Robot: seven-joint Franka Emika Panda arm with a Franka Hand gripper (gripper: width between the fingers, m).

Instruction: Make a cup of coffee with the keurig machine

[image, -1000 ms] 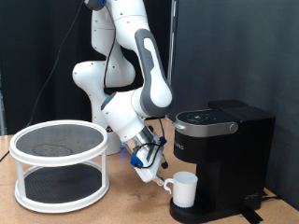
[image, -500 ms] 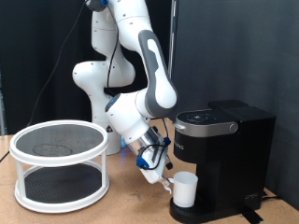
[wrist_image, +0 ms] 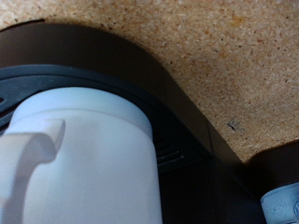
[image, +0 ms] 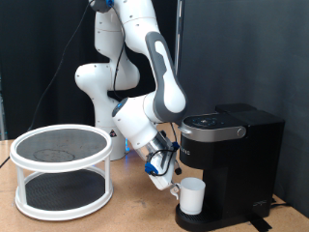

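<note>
Pincer (image: 171,184) is beside the handle of the glossy white cup (image: 191,196) on the matte-black keurig machine (image: 229,155).

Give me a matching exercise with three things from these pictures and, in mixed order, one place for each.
Things:
1. white ceramic mug
2. matte-black keurig machine
3. round white two-tier mesh rack

Places:
A. at the exterior view's left, on the table
B. on the machine's round drip base
C. at the exterior view's right

The gripper is beside the mug's handle.

Pairs: 1-B, 2-C, 3-A
</note>
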